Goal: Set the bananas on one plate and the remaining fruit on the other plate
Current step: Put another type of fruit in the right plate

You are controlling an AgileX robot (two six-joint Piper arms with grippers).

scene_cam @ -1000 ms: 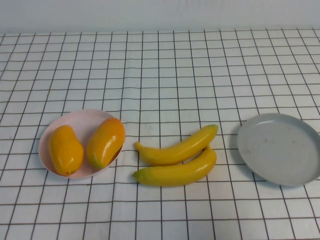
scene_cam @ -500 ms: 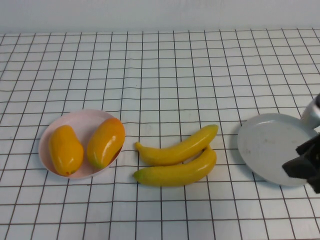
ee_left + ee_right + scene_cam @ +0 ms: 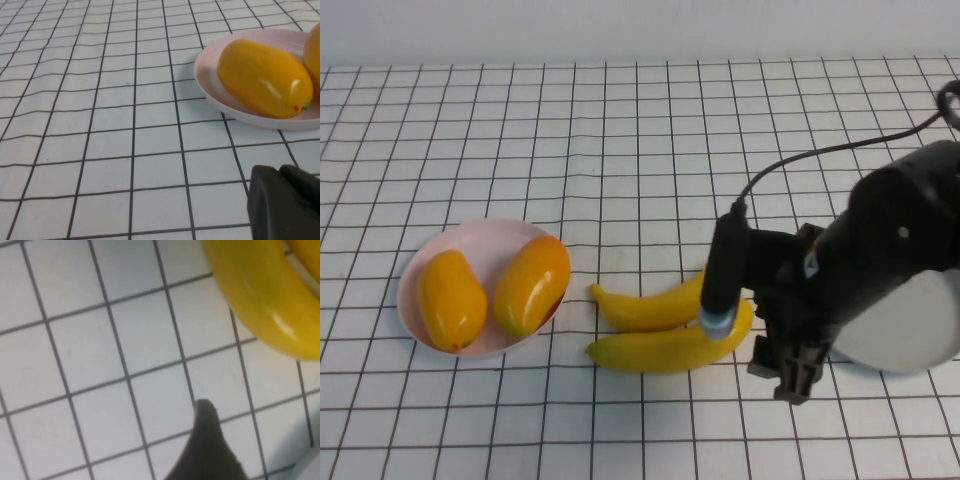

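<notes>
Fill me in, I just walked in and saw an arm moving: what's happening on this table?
The robot is sorting fruit. Two plump orange-yellow oval fruits already lie on the round pale pink plate. Two long curved yellow bananas lie side by side on the checked tablecloth, not yet picked up. The right end effector hovers beside the bananas' right ends, in front of the round grey plate, which holds nothing visible. The left end effector sits low near the pink plate, away from the action.
</notes>
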